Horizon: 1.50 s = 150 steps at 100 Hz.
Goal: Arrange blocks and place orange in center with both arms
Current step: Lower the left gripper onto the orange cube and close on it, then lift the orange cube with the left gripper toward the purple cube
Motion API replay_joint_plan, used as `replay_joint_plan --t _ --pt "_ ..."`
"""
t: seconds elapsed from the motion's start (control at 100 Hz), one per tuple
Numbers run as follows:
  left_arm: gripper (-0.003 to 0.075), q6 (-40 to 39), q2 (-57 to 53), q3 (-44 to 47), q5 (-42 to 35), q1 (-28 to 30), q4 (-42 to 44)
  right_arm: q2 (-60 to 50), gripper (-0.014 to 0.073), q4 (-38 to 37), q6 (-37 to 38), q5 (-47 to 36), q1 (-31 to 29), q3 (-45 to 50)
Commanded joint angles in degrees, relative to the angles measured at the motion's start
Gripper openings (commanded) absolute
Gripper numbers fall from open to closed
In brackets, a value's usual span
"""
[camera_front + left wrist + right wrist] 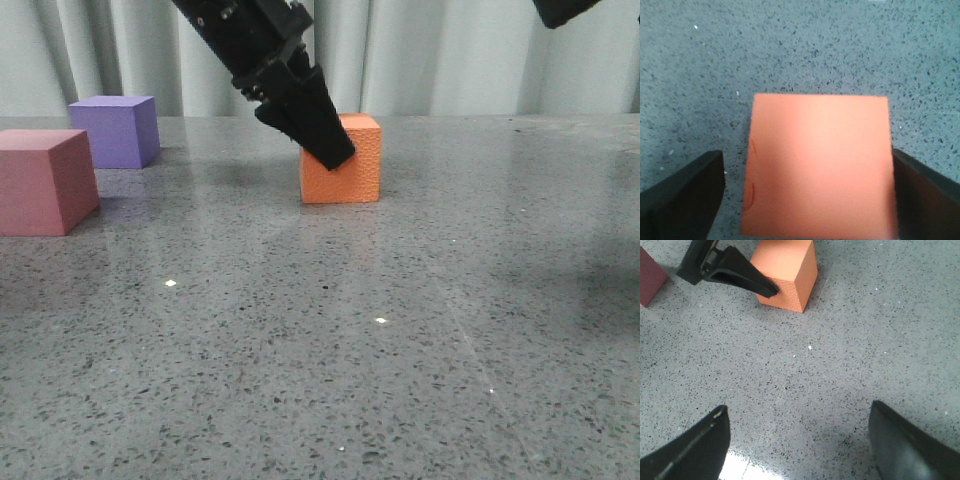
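Orange cube (342, 165): mid-bench, straddled by left pincer (805, 200), spread (one finger touching, one apart) for gripping. Right pincer (800, 450): spread, empty, waiting. Pink cube (45, 180), purple cube (116, 130): far left.

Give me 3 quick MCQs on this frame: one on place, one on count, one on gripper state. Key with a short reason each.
1. Where is the purple cube relative to the pink cube in the front view?
A. Behind it, farther from the camera
B. On top of it
C. To the right of the orange cube

2. How many cubes stand on the table?
A. Two
B. Three
C. Four

3. What is the left gripper doing?
A. Shut on nothing
B. Open around the orange cube, which sits on the table
C. Holding the pink cube in the air

Key:
1 A: purple sits farther back on the table.
2 B: pink, purple and orange.
3 B: in the left wrist view, table shows between one finger and the cube.
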Motion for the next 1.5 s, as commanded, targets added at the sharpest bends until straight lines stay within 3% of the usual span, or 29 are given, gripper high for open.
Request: replay_joint_plan --t 0.0,0.18,0.54,0.73,0.94,1.13,1.489 --pt "0.0596 0.2 -2.9 -2.0 -0.5 -0.8 -3.0 -0.9 0.0568 -0.4 -0.4 -3.5 -0.1 -1.3" --pt "0.058 0.2 -2.8 -2.0 -0.5 -0.9 -3.0 -0.9 0.0568 -0.4 -0.4 -3.5 -0.1 -1.3" --pt "0.0186 -0.1 -2.8 -2.0 -0.2 -0.9 -3.3 -0.9 0.0568 -0.4 -0.4 -3.0 -0.1 -1.3" --pt "0.0076 -0.1 -2.8 -2.0 0.2 -0.9 -3.5 -0.9 0.0568 -0.4 -0.4 -3.0 -0.1 -1.3" --pt "0.0007 -1.1 -2.8 -2.8 1.0 -0.9 -4.2 -0.9 0.0568 -0.3 -0.4 -3.0 -0.1 -1.3" --pt "0.0001 -17.6 -3.3 -8.8 0.9 -0.2 -0.6 -0.9 0.0568 1.2 -0.4 -3.1 -0.1 -1.3" --pt "0.0001 -39.7 -9.9 -14.2 -0.4 3.3 5.1 -0.9 0.0568 1.2 -0.4 -3.1 -0.1 -1.3"
